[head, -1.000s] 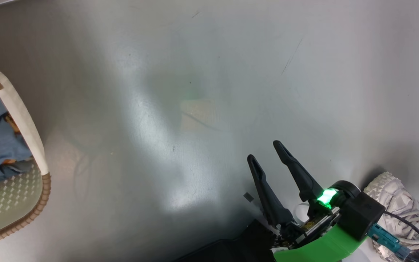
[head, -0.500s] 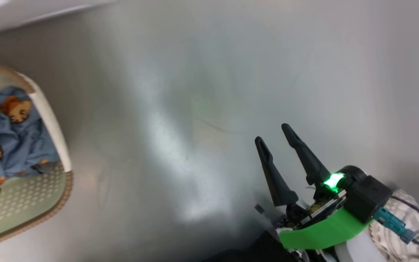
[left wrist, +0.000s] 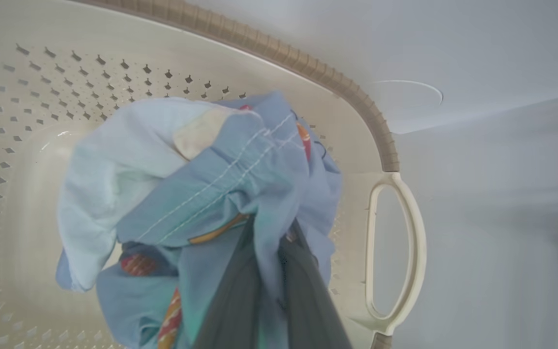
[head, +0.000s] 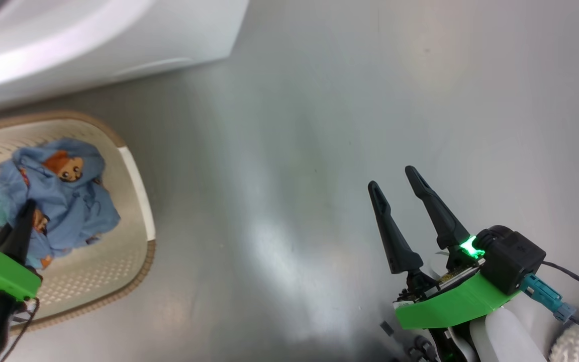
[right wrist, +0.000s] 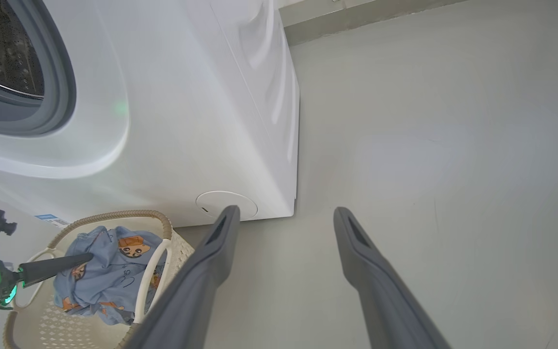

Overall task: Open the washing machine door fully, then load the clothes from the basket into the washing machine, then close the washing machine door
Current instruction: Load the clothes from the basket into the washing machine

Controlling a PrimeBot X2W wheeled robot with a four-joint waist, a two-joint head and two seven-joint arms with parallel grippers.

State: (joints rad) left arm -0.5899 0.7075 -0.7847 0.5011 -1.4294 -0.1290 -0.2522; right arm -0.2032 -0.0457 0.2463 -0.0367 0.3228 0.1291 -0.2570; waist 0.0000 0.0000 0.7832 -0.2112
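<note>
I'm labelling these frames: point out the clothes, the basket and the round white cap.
clothes (head: 68,201), head view, middle of the blue bundle.
basket (left wrist: 279,48), left wrist view, ribbed brown rim.
round white cap (right wrist: 213,201), right wrist view, bare left half.

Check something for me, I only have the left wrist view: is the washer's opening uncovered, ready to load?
Observer: Yes. The right wrist view shows the washing machine with its drum and grey seal exposed.
Operator: And the right jaws?
Observer: Head view: the right jaws stand open and empty over bare floor, well to the right of the basket where the left jaws grip the clothes.
</note>
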